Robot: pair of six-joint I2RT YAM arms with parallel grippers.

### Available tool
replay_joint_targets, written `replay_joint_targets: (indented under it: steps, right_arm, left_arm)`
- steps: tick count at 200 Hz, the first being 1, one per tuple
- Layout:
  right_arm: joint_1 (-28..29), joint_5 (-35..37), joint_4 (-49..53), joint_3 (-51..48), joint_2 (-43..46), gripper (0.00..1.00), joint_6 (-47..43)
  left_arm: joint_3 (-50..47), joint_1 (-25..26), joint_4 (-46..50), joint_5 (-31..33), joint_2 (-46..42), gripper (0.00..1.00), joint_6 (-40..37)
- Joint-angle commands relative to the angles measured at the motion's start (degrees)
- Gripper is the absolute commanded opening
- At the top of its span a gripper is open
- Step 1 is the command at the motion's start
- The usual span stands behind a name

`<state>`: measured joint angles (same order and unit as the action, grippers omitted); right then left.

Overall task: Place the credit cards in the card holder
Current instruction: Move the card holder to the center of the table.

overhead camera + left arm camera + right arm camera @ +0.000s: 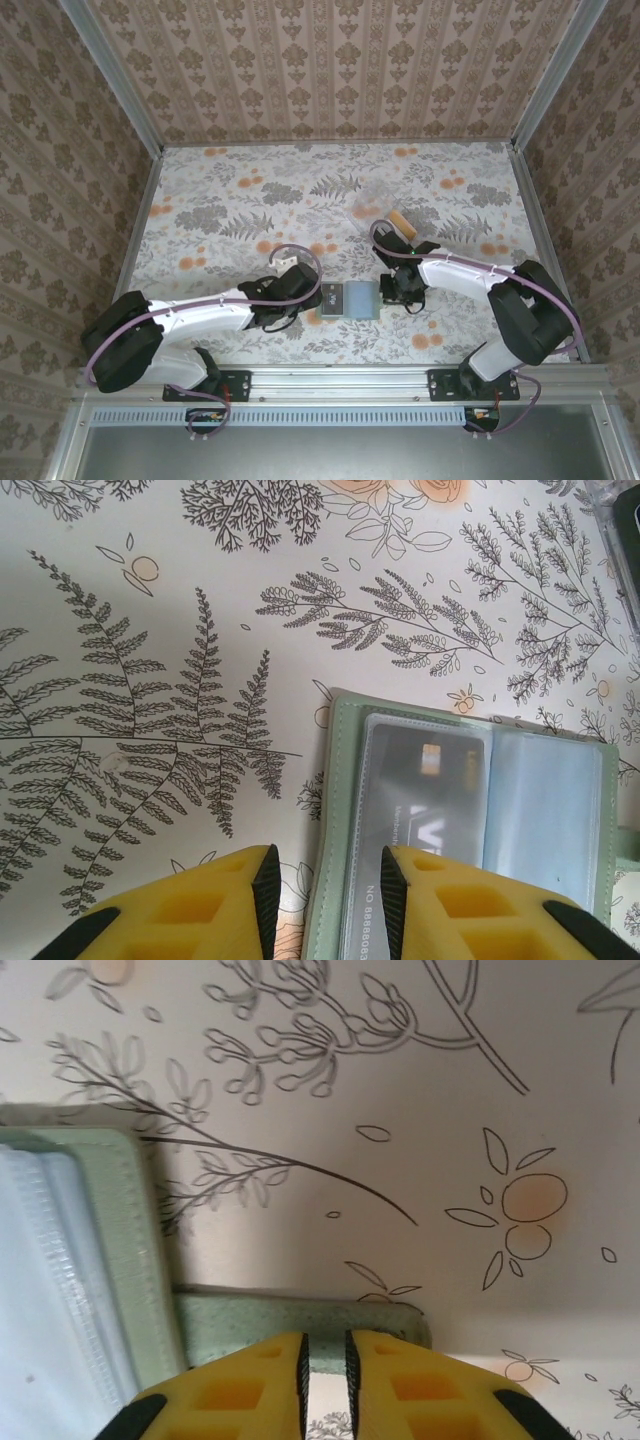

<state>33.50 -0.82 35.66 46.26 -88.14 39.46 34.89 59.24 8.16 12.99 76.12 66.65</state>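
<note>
The sage-green card holder (pixel 358 300) lies open and flat on the floral table between my two grippers. In the left wrist view a dark credit card (pixel 420 790) sits in a clear slot of the card holder (pixel 335 780). My left gripper (pixel 330 865) is open and straddles the holder's left edge, one pad over the table and one over the dark card. In the right wrist view the holder's right edge (pixel 110 1230) and its snap tab (pixel 240 1322) show. My right gripper (pixel 326 1345) stands over the tab, jaws only a narrow slit apart, nothing pinched between them. An orange card (pixel 402 221) lies farther back.
A clear plastic box (pixel 372 200) stands behind the holder beside the orange card, and its corner (pixel 622 530) shows in the left wrist view. Metal rails and patterned walls enclose the table (pixel 230 200).
</note>
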Motion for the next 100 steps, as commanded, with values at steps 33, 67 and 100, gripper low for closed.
replay_joint_targets:
  steps: [33,67,100]
  right_arm:
    - [-0.28,-4.38,-4.52,-3.56,-1.91,0.18,2.56]
    - [0.44,-9.94,-10.85,-4.64,-1.56,0.17,3.79]
    - [2.60,-10.11,-12.40,-1.88,-4.39,0.16,6.49]
  left_arm:
    - [2.08,-1.06,0.69,-0.20,1.05,0.35,-1.75]
    - [2.89,-2.94,1.82,-0.14,0.97,0.35,-2.11]
    - [3.59,-5.80,2.55,-1.11,0.88,0.35,-3.05]
